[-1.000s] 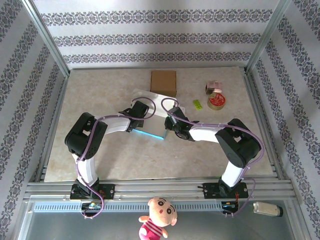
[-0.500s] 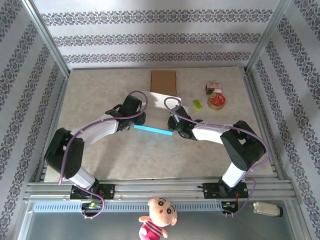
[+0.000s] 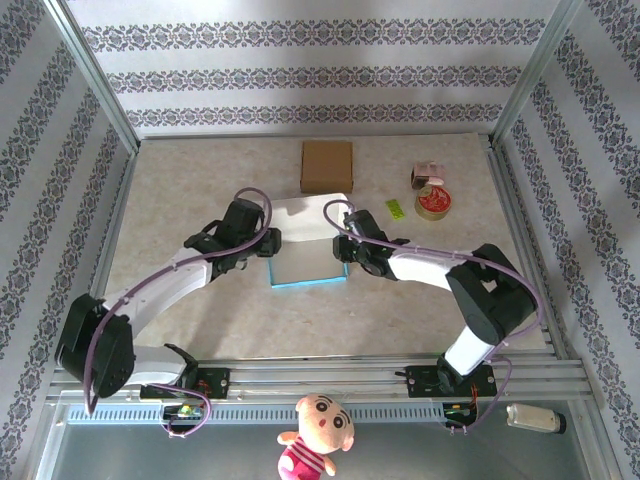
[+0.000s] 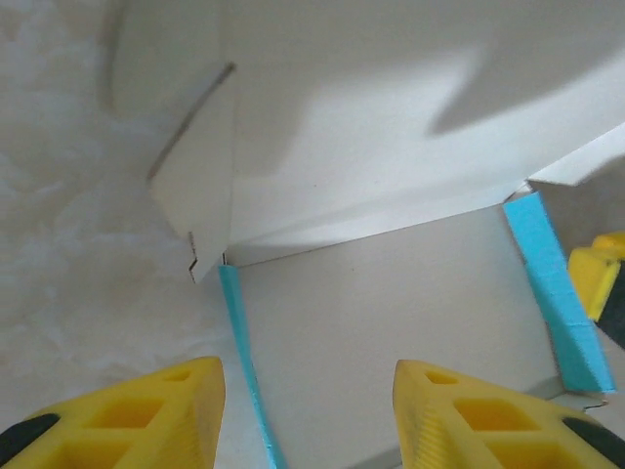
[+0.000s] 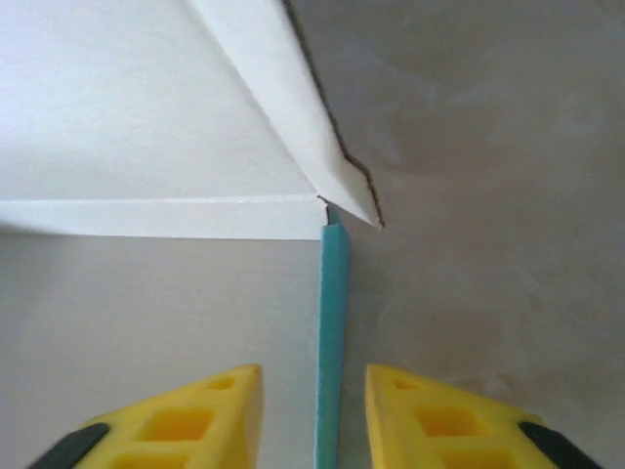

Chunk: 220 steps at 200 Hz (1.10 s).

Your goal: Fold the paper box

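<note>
Centrally, paper box (image 3: 305, 262) on marbled table (image 3: 190, 180), patterned walls (image 3: 300, 75), left hand (image 3: 267, 244), right hand (image 3: 344, 249) half-open, empty.

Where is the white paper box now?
In the top view the paper box lies mid-table, between the left gripper and the right gripper, in front of the brown carton.

Top view: bright, even, diffuse light; no glare. Table (image 3: 200, 180) sharp edge to edge. Frame posts at 10 and 2 o'clock slant inward but stay straight.
Left wrist view: paper box (image 4: 391, 293) washed near white at 12 o'clock; soft grey shadow at 1–2 o'clock. Left fingers (image 4: 127, 415) at 6 o'clock blurred, too near for focus.
Right wrist view: white panel brightest at 10 o'clock; table greyer, dimmer at 3 o'clock. Right fingers (image 5: 186, 420) at 6 o'clock soft.
</note>
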### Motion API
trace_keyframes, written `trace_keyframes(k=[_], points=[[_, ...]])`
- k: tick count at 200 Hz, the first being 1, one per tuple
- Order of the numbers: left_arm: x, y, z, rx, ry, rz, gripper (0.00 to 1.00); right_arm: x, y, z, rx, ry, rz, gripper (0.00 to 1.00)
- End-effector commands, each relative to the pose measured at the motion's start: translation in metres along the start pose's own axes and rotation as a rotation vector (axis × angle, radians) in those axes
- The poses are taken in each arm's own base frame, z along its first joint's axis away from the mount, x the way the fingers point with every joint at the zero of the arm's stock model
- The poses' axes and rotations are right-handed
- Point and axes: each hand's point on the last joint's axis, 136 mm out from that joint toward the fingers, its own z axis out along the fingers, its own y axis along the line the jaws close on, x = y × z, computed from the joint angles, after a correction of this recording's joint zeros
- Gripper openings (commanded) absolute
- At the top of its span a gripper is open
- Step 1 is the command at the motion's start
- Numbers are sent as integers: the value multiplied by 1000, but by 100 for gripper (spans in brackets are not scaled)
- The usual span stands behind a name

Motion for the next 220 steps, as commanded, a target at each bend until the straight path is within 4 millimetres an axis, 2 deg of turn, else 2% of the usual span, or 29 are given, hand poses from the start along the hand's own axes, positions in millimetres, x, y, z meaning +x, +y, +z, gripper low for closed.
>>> trace_keyframes(k=[1,31,56,69,89,130,154,180,220], points=[[-12,7,-25,-1,-60,-56,49,-19,14,-34,-79,-66,-23,42],[-24,20,-48,-35,-101,-28,52,-35,6,-67,-100,-136,-40,56],[-28,35,-47,-64,-33,34,54,-53,-3,-82,-151,-166,-154,74],[-30,36,-46,-28,16,60,55,-60,-2,-88,-218,-132,-202,85],[-39,30,-45,30,52,131,59,-71,3,-89,-295,-55,-238,90],[-57,20,-38,94,90,247,68,-94,18,-79,-371,-22,-259,90],[-64,21,-32,83,122,258,72,-99,17,-70,-354,26,-258,88],[-70,23,-25,61,164,203,77,-108,14,-61,-271,69,-192,81],[-66,16,-12,103,217,170,79,-105,14,-50,-218,136,-189,69]])
